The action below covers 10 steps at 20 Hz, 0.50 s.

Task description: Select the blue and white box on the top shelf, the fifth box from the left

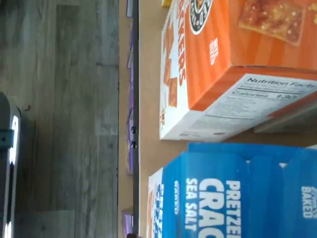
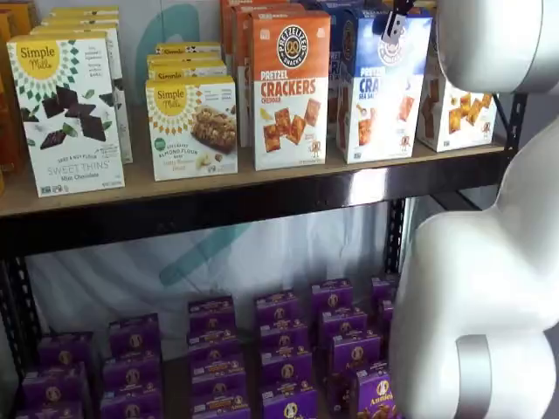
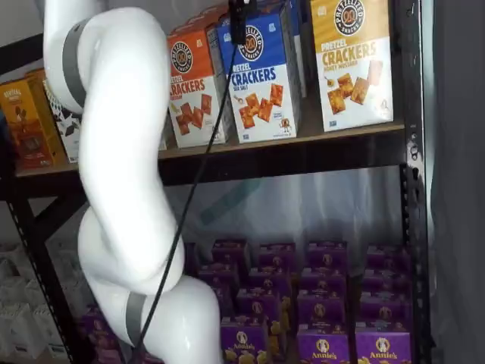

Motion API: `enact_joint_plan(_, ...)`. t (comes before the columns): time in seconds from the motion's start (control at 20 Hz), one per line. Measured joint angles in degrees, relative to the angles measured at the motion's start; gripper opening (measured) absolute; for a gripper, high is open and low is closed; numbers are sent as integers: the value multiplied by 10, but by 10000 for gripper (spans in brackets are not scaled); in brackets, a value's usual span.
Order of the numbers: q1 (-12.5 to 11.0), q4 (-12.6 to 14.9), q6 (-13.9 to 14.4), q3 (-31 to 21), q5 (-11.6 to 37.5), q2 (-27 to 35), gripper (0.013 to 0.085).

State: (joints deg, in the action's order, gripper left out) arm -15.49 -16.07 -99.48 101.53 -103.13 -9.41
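Observation:
The blue and white box [image 2: 384, 87] stands upright on the top shelf [image 2: 262, 199], between an orange-topped cracker box [image 2: 290, 87] and a yellow-topped one [image 3: 352, 61]. It also shows in a shelf view [image 3: 265, 76] and in the wrist view [image 1: 237, 193], seen over its blue top with "SEA SALT" lettering. The gripper [image 2: 393, 19] hangs from the upper edge in front of the box's blue upper half. In a shelf view [image 3: 239, 21] only black fingers and a cable show. No gap between the fingers is visible.
Simple Mills boxes [image 2: 70, 113] stand at the shelf's left. Several purple boxes [image 2: 279, 349] fill the lower shelf. The white arm [image 2: 489, 262] covers the right of one shelf view and the left of the other [image 3: 121, 152]. Wood floor [image 1: 59, 119] lies below.

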Motion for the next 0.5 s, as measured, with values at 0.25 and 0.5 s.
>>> enact_joint_plan(0.25,1,-5,2,-13,9,-8,850)
enact_joint_plan(0.5,-2,-11,1,-22,16,-15,730)
